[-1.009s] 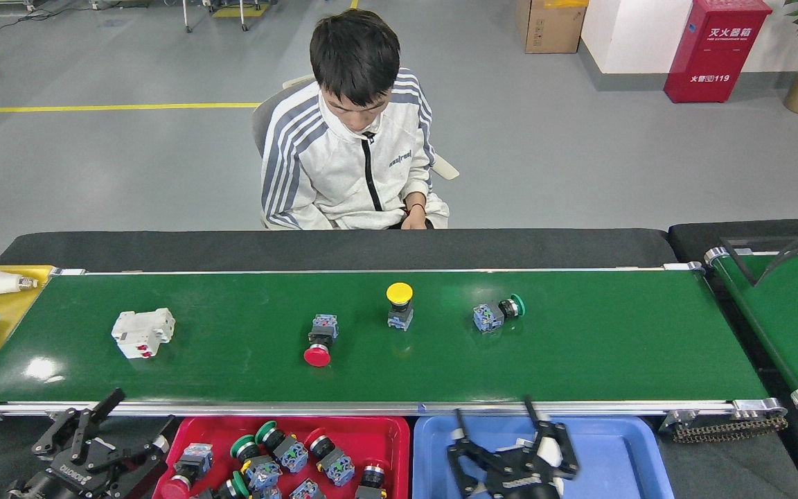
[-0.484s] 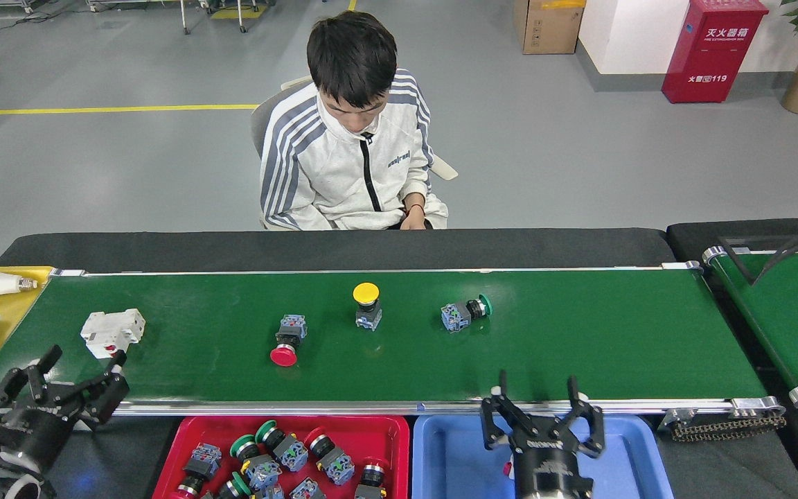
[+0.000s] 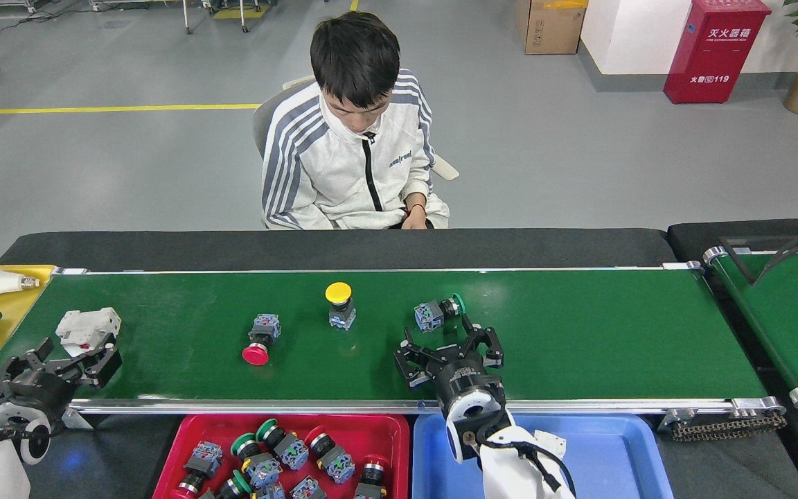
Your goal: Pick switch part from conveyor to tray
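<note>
Right pincer (image 3: 449, 348) near green-capped switch part (image 3: 438, 312)

Your right gripper (image 3: 449, 350) reaches forward, fingers (image 3: 409, 360) spread wide. Your left gripper (image 3: 70, 360) sits low, fingers (image 3: 104, 362) parted too.

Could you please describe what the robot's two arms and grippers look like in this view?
Both grippers, left and right, are black, with several jointed, linkage-style fingers on a round black base. Each arm has a white shell with a ring-shaped joint behind the wrist. A black cable runs along the right arm's white cover. Any markings are too small to read.
</note>
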